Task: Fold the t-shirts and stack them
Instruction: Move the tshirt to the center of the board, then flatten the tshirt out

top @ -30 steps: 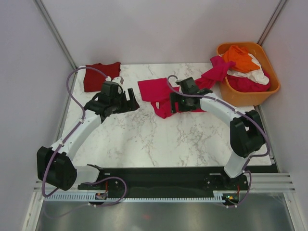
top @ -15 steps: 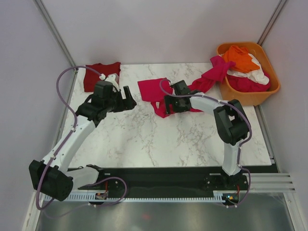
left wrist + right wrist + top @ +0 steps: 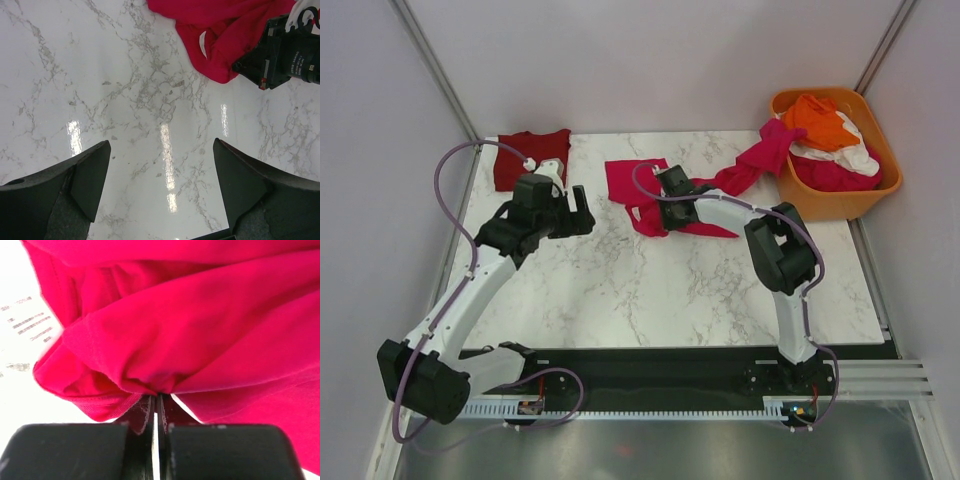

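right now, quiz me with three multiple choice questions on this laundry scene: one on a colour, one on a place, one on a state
1. What colour is the top shirt in the tub?
A orange
B blue
C black

2. Where does the dark red shirt lie?
A in the tub
B hanging off the near edge
C at the far left corner of the table

3. How is the right hand?
A open over bare marble
B shut on the bright pink shirt
C shut on the tub's rim

Answers:
1 A, the overhead view shows orange cloth uppermost in the tub.
2 C, it lies flat there by itself.
3 B, its wrist view shows the fingers pressed together with pink cloth pinched between them.
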